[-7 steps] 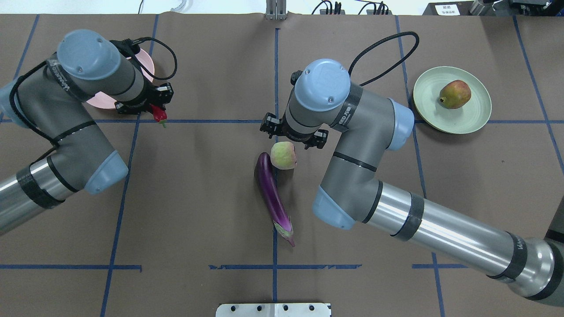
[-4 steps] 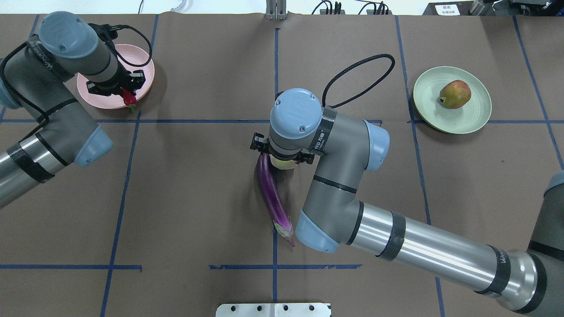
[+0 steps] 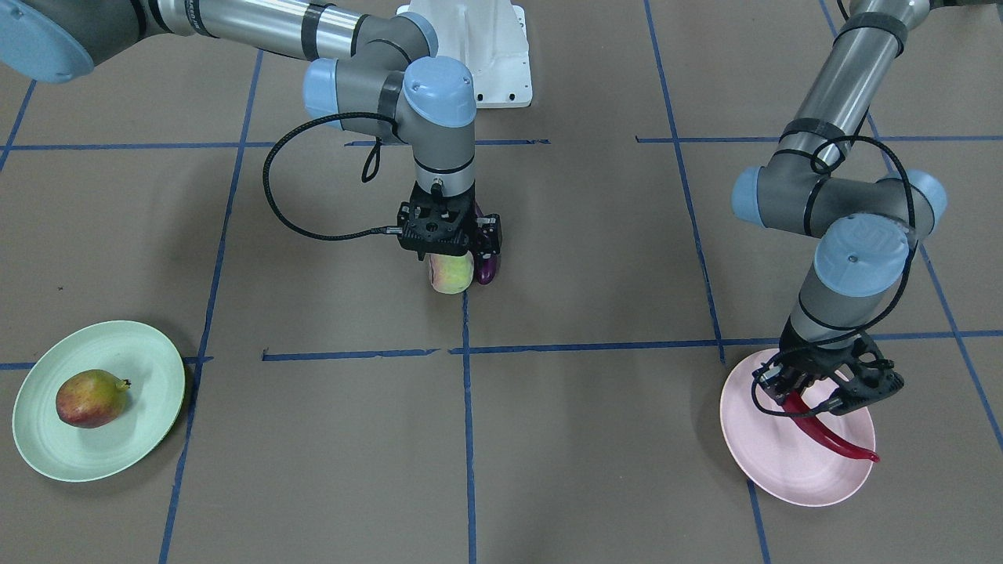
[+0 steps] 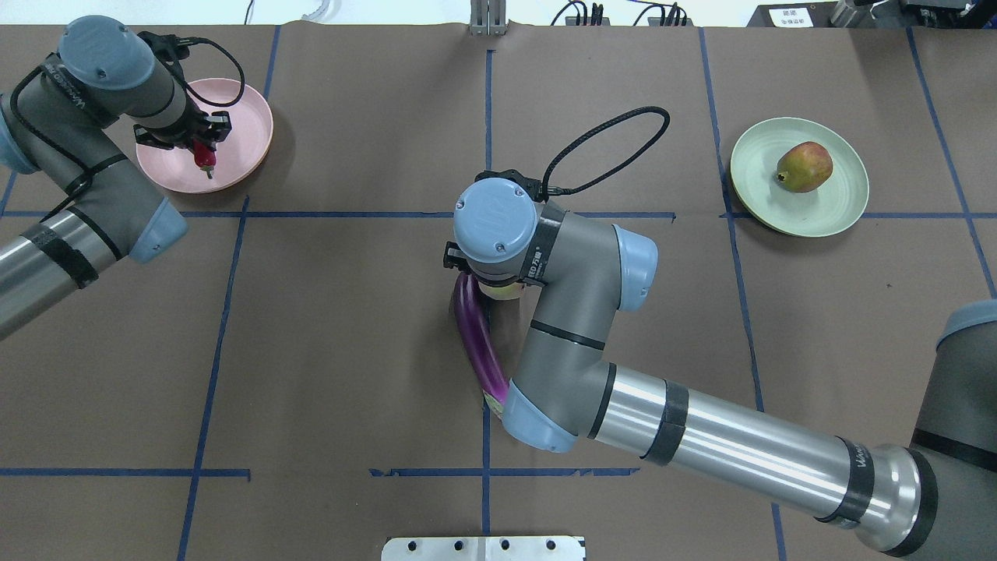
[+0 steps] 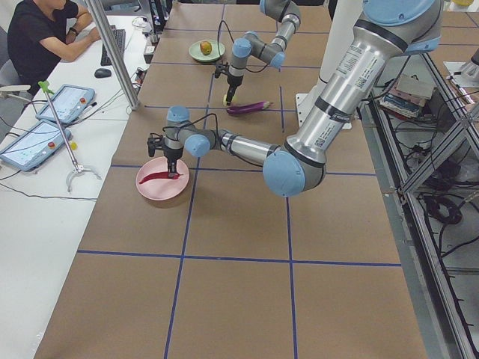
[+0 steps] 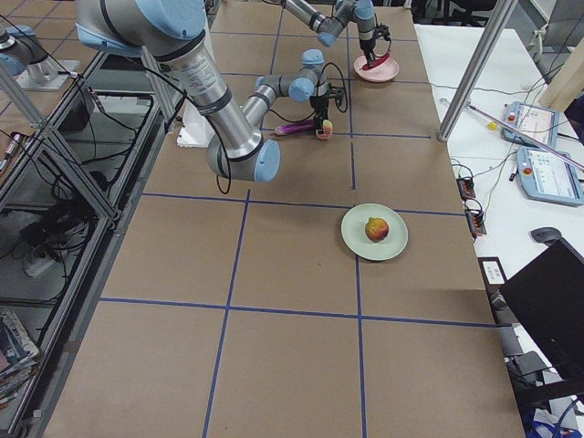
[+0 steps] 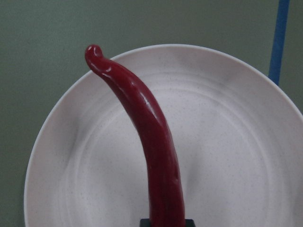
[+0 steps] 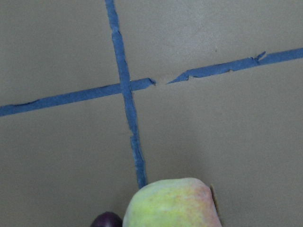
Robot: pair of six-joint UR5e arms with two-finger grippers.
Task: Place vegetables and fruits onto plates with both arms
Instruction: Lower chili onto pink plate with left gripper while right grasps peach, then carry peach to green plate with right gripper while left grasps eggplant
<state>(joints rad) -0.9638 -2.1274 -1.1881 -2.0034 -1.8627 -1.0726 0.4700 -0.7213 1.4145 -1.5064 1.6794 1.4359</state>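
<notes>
The chili pepper [image 7: 156, 142] is gripped by one end in the left gripper [image 3: 809, 399], slanted over the pink plate [image 3: 772, 470] with its tip toward the rim; the right gripper's [image 3: 450, 249] jaws cannot be judged.

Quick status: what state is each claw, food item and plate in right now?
left claw: shut on chili pepper.
right claw: around pale fruit, grip unclear.
chili pepper: held by one end over pink plate.
pale fruit: on table.
eggplant: lying on table beside pale fruit.
red-and-yellow-green fruit: resting on green plate.
green plate: holds that fruit.
pink plate: nothing released on it.
</notes>
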